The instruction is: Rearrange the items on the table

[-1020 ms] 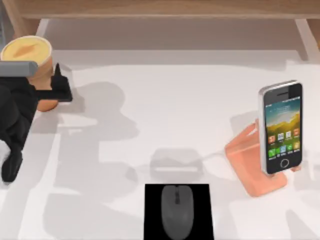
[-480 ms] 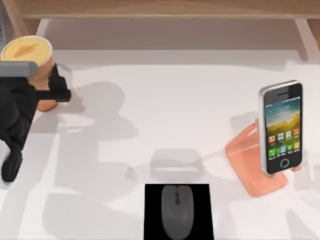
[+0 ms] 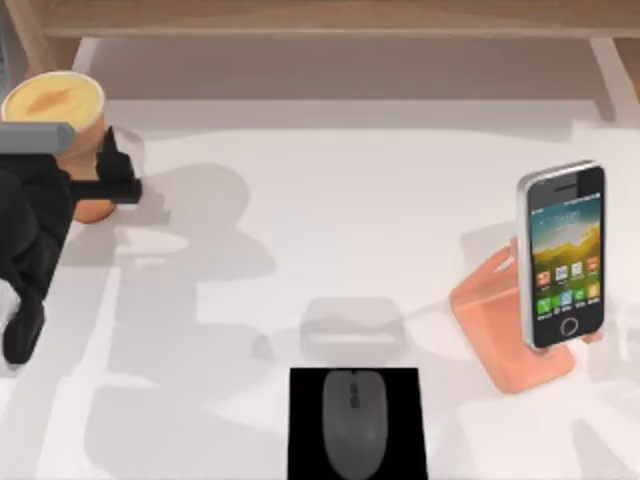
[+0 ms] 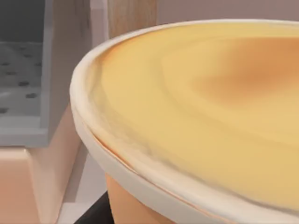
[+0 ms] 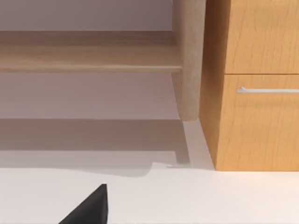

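Cup (image 3: 62, 130) stands upright far left with our left gripper (image 3: 105, 175) clasping it, while our wrist camera catches its yellow lid (image 4: 210, 102) close.

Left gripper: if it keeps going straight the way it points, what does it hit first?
The orange cup. The left gripper sits right at its side, and the left wrist view shows its yellow lid up close. Whether they already touch is unclear.

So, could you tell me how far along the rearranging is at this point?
Looks done: the mouse lies on the black pad, and the smartphone leans on the orange stand. In hand: the left gripper is at the cup, far left. Left: moving the cup, judging by its corner spot.
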Motion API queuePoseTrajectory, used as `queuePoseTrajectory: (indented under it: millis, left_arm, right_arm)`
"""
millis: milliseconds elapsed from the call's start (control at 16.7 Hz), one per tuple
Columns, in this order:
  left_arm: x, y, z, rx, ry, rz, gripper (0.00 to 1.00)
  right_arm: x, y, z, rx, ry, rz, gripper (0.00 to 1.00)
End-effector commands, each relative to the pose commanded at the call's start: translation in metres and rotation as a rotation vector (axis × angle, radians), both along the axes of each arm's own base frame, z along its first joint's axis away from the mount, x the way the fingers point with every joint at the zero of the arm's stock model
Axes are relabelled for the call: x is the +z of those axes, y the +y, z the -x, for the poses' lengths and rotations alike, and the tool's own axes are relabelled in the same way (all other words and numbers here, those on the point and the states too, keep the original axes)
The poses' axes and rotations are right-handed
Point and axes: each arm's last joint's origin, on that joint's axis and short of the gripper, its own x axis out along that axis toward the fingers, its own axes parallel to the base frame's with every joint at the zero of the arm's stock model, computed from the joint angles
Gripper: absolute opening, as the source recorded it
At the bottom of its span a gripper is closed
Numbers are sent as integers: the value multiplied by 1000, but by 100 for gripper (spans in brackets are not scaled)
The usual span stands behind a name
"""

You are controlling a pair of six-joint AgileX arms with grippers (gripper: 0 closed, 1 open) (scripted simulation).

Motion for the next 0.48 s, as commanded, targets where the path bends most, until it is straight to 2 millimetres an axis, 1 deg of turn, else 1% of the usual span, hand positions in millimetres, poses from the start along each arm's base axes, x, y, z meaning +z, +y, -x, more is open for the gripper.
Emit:
queuePoseTrajectory:
  millis: [300, 480]
  left_arm:
    - [1, -1, 0, -2, -1, -1, 0]
    - [10, -1, 0, -2, -1, -1, 0]
  right_arm:
    - [0, 0, 0, 0, 0, 0, 100]
    - [0, 0, 0, 0, 0, 0, 100]
